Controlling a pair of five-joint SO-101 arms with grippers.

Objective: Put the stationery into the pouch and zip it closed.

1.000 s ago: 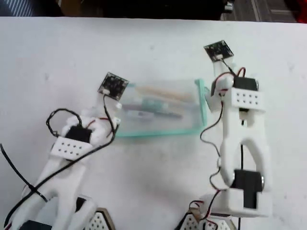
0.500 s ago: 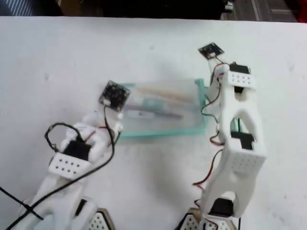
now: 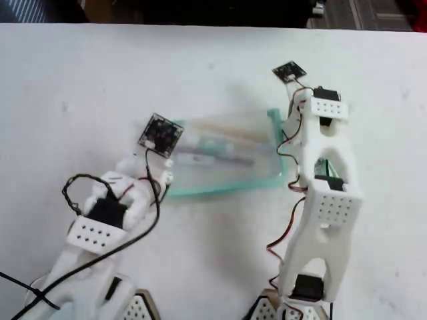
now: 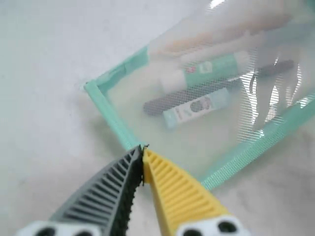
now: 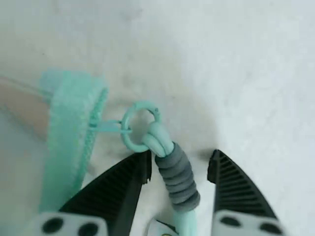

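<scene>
A clear mesh pouch with a teal border lies mid-table, holding stationery: a pale glue stick, a dark pen and a small tube. My left gripper is shut, its grey and yellow fingertips pinching the teal border near the pouch's left front corner. At the pouch's right end, my right gripper stands open around the zipper's teal ring and its grey-sleeved cord, which lies between the black fingers.
The white table is bare to the left and behind the pouch. The right arm rises tall beside the pouch's right end. The left arm lies low at the front left, with loose black cable.
The right arm has risen and swung its wrist over the zipper end. The left arm drew slightly toward the front, and the pouch has turned a little, its left front corner pulled forward.
</scene>
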